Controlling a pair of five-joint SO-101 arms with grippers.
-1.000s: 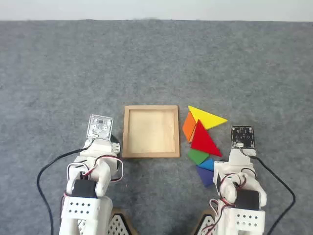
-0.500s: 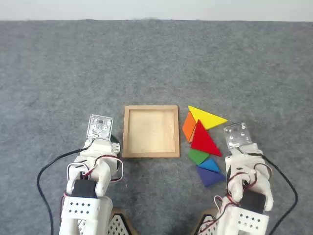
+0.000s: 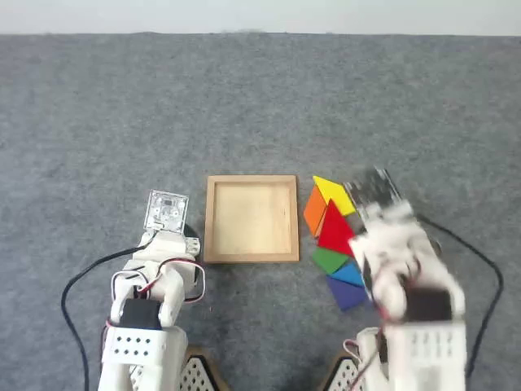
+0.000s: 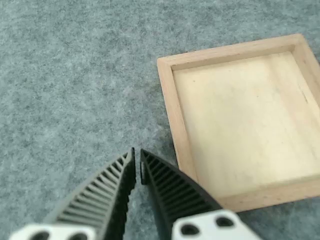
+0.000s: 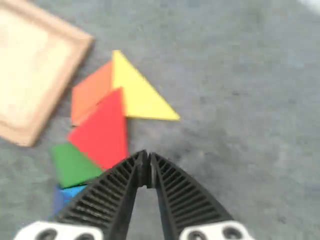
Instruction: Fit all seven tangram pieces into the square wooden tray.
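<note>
The table (image 3: 244, 98) is covered from edge to edge with a grey, felt-like mat (image 4: 60, 75) that has a mottled, fuzzy texture. A pale, plain wall (image 3: 260, 15) runs beyond its far edge. Soft, even light casts only faint shadows on the mat.

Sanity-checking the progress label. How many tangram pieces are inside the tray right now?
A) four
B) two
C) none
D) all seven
C: the wooden tray shows only bare wood inside in both the high and left wrist views, while pieces such as the red triangle lie beside it on the grey mat.
</note>
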